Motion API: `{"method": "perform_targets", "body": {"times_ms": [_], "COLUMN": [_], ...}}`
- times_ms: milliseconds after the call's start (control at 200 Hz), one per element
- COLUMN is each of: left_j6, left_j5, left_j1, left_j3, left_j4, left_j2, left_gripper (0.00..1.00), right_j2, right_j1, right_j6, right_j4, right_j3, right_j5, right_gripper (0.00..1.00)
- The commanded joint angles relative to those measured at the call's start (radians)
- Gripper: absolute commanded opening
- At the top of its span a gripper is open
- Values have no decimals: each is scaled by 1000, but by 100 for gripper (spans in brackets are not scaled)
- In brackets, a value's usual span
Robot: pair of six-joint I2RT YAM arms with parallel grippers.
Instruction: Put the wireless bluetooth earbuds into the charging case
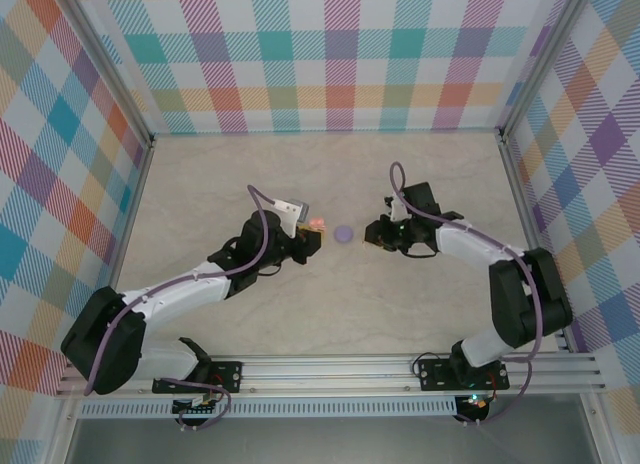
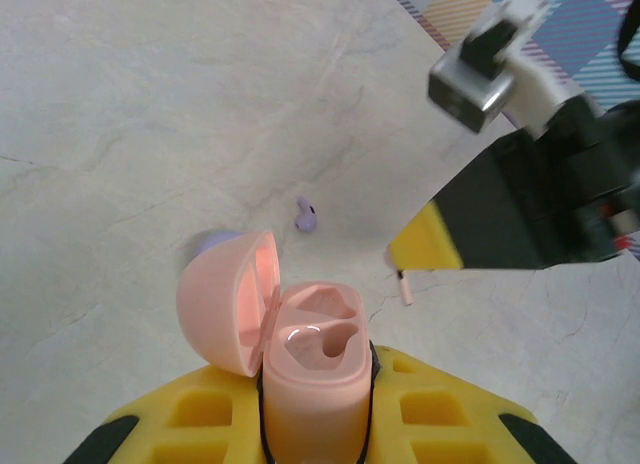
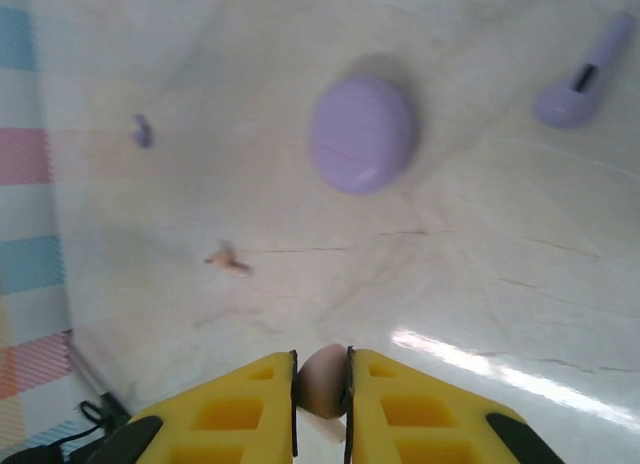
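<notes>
At nine o'clock from the right gripper, closed on a pale pink plastic earbud, the left gripper clamps the open pink plastic charging case, so align the bud above an empty well before lowering.

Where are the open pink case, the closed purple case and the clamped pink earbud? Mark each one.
open pink case (image 2: 312, 399): left wrist view, on the base below its sockets.
closed purple case (image 3: 362, 134): right wrist view, middle of its lid.
clamped pink earbud (image 3: 322, 379): right wrist view, on its rounded body.
</notes>
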Motion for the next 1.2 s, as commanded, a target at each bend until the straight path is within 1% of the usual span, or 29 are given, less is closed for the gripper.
{"method": "perform_targets", "body": {"times_ms": [0,130,275,385,580,860,1195], "left_j6": [-19,1,8,3,5,20,45], "left_j5": [31,83,185,250,335,364,377], "left_j1": [-13,-13,-12,-12,-12,-23,-36], "left_j3": [-40,-76,-85,-85,-80,-52,-17], "left_j4": [154,267,385,468,543,508,443], "left_j2": [1,-3,4,3,-22,-76,-114], "left_gripper": [15,16,16,16,16,16,16], "right_j2": [-100,-212,-307,-367,-434,-439,-410], "right_j1": [-3,-3,5,27,104,187,254], "right_j6": [37,50,70,71,57,19,-38], "right_j4": [105,131,169,193,214,215,184], "right_j3": [-14,-1,17,37,71,107,148], "right_j5": [-101,-143,-172,-167,-110,-36,9], "right_gripper": [17,19,20,21,21,21,21]}}
